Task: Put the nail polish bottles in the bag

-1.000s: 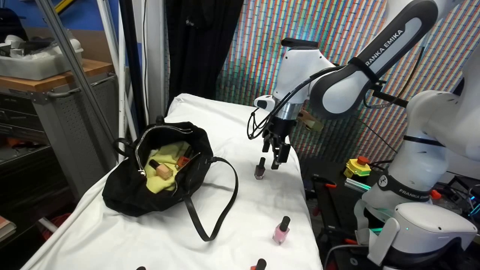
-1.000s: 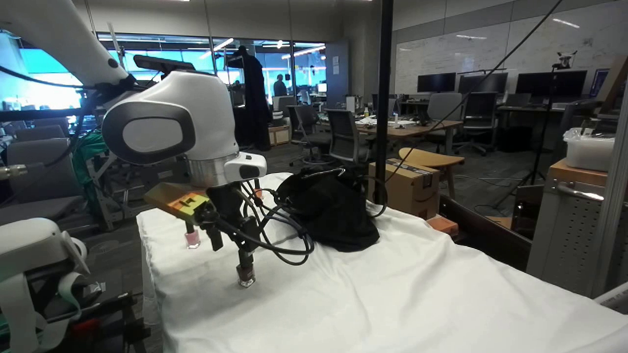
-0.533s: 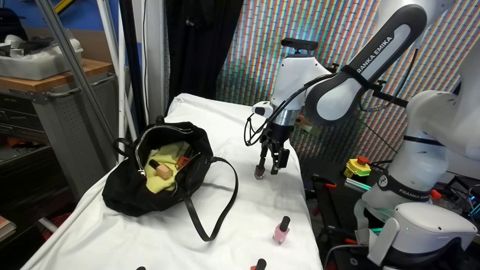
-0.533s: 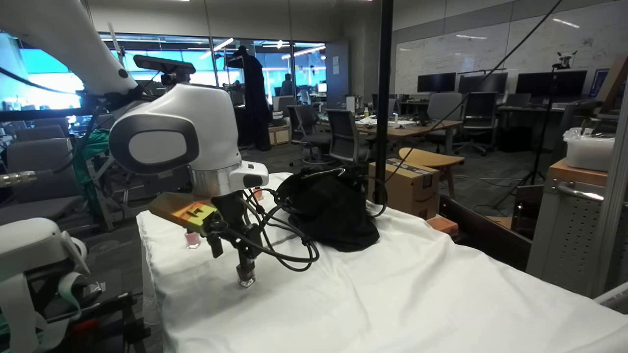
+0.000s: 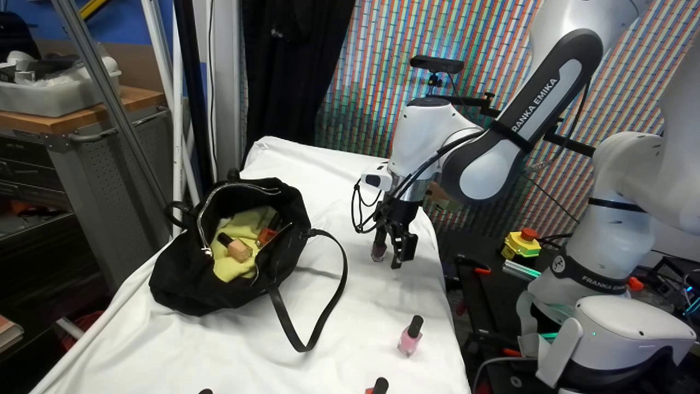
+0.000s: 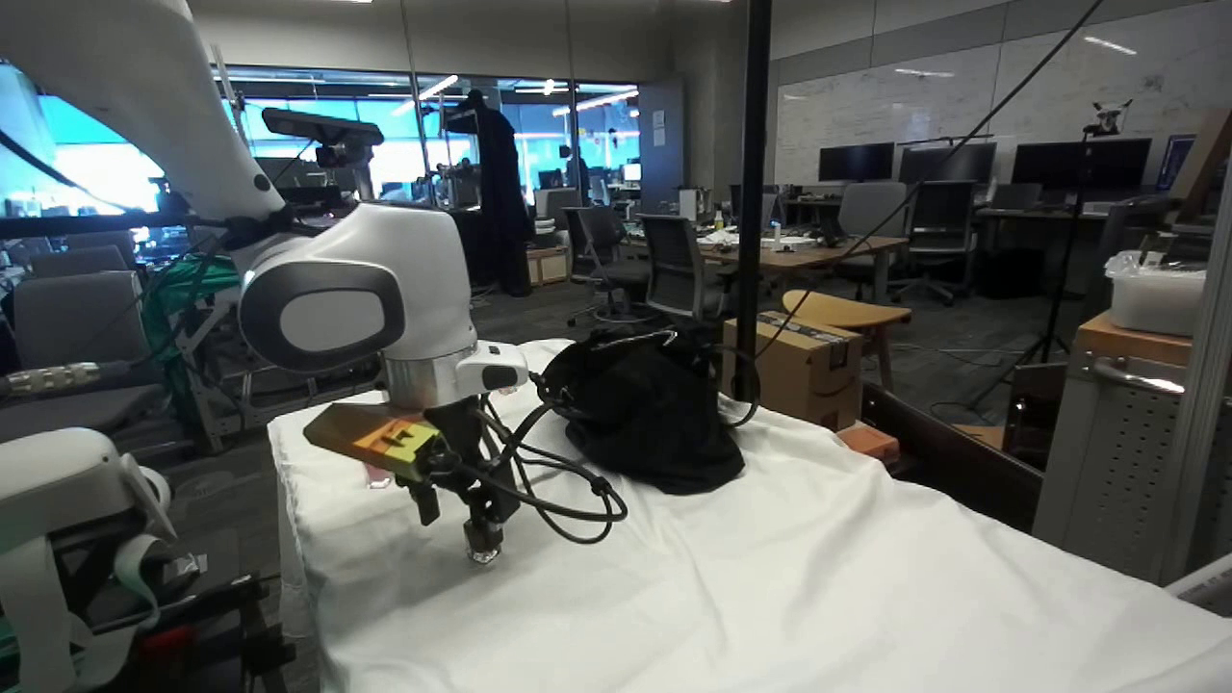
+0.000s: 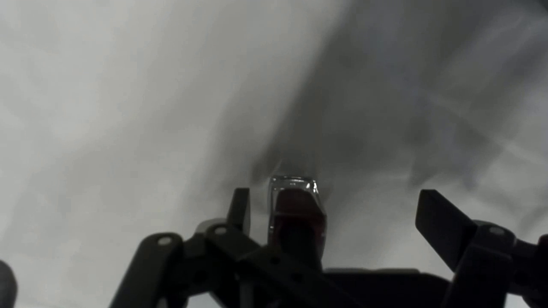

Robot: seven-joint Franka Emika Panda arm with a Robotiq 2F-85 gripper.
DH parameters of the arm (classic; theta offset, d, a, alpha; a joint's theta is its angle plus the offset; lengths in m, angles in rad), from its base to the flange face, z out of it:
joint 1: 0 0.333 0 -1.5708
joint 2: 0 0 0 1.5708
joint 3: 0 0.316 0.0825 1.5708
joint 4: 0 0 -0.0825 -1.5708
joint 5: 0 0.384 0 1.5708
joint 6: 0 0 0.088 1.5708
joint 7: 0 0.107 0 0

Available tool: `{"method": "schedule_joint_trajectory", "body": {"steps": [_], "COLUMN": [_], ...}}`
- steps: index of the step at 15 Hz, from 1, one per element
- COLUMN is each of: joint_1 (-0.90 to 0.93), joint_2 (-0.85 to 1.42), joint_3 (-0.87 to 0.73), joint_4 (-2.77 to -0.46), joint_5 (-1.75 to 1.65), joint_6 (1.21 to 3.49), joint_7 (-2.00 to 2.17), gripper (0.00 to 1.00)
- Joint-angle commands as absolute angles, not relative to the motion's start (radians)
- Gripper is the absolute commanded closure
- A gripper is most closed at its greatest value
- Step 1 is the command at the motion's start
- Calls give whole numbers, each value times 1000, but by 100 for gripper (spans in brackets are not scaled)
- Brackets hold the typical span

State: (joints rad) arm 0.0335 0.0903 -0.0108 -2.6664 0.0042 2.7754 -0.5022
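The table (image 6: 818, 597) wears a white cloth (image 5: 361, 175), soft and crinkly, with long folds in it. On it sits the bag (image 5: 175, 284), black and floppy like a sack. A shiny metal zip (image 5: 200, 219) curves along its wide mouth, and a thin, smooth strap (image 5: 344, 273) loops out over the cloth. Inside I see bunched-up yellow-green stuff (image 5: 229, 269) that looks soft as a towel. A peach bottle (image 5: 239, 250) lies on it, and an orange-red bottle (image 5: 266, 236) is just beside. The robot arm (image 5: 424, 131) is white and smooth with rounded ends, and it reaches down over the table. Its black, blocky jaws are wide apart. The dark bottle (image 7: 299, 205) stands up on the table by the jaws, apart from the bag; in the wrist view it shows between them, nearer to one side, with pale cloth showing on both sides of it. It is shiny, clear glass, boxy in shape, and what's inside is a deep cherry red, almost black. Its cap (image 7: 297, 241) is black and skinny, and part of it hides behind the jaws. A pink bottle (image 5: 408, 343) stands farther along the table. In an exterior view a reddish bottle (image 5: 378, 386) is cut off at the bottom edge, and another black cap (image 5: 205, 391) pokes up there too.
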Motion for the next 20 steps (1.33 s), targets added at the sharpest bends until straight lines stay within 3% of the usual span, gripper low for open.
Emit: {"method": "schedule_joint_trajectory", "body": {"steps": [1, 9, 10, 12, 20], "joint_1": [10, 7, 8, 9, 17], "joint_2": [135, 167, 168, 168, 136], "joint_3": [2, -8, -9, -9, -23], "joint_4": [-2639, -2610, -2608, -2605, -2616], "joint_5": [-41, -120, -133, -154, -240], "joint_6": [2797, 2813, 2811, 2806, 2785], "joint_7": [-460, -375, -363, -346, -276], "gripper": [0, 1, 26, 30, 84]}}
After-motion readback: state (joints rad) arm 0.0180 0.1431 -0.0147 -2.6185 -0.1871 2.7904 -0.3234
